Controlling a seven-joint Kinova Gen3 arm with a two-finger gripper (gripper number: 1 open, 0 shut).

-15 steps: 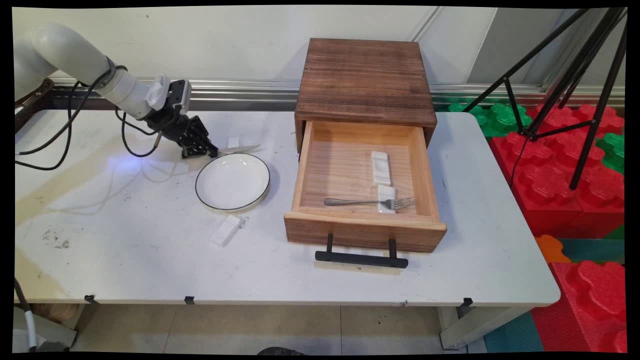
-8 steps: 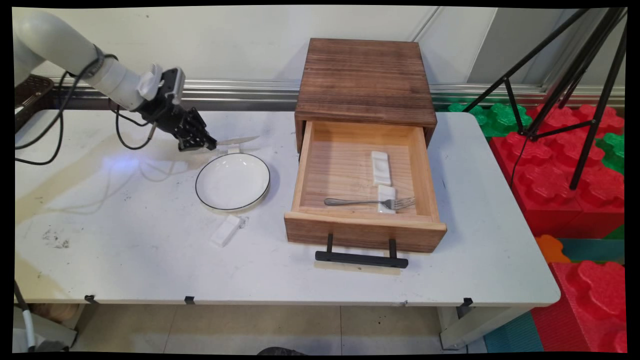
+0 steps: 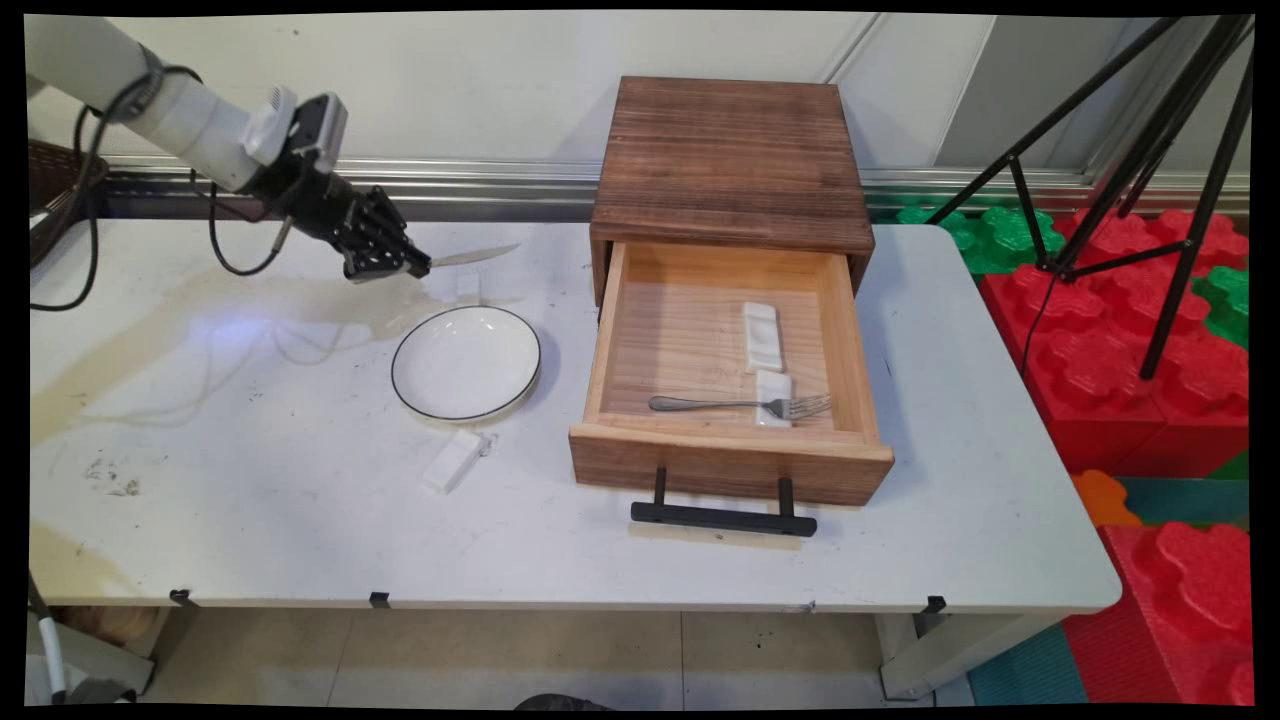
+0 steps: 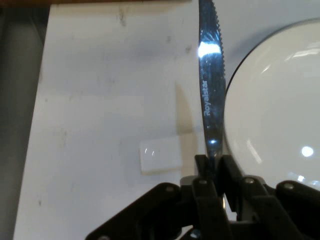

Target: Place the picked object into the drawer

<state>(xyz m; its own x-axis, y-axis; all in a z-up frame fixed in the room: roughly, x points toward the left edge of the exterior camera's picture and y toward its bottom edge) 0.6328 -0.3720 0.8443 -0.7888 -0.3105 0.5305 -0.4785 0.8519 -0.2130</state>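
Note:
My gripper [image 3: 415, 265] is shut on a silver table knife [image 3: 475, 255], lifted above the table behind the white plate [image 3: 465, 362]. The blade points right toward the wooden drawer box [image 3: 730, 160]. In the hand view the gripper [image 4: 214, 162] pinches the knife [image 4: 210, 85] by its handle end, with the serrated blade running up the picture. The plate [image 4: 275, 115] lies to the right and a small white rest [image 4: 160, 155] lies on the table to the left, below the knife. That small white rest [image 3: 467, 285] shows under the blade in the main view.
The open drawer [image 3: 725, 340] holds a fork [image 3: 740, 405] laid on a white rest [image 3: 772, 385], with another white rest [image 3: 761, 335] behind it. A further white rest [image 3: 452, 461] lies in front of the plate. A black tripod [image 3: 1130, 150] and foam blocks [image 3: 1150, 330] stand to the right.
The gripper has risen and drawn slightly left with the knife held in it; the blade now hangs clear above the small white rest it lay near.

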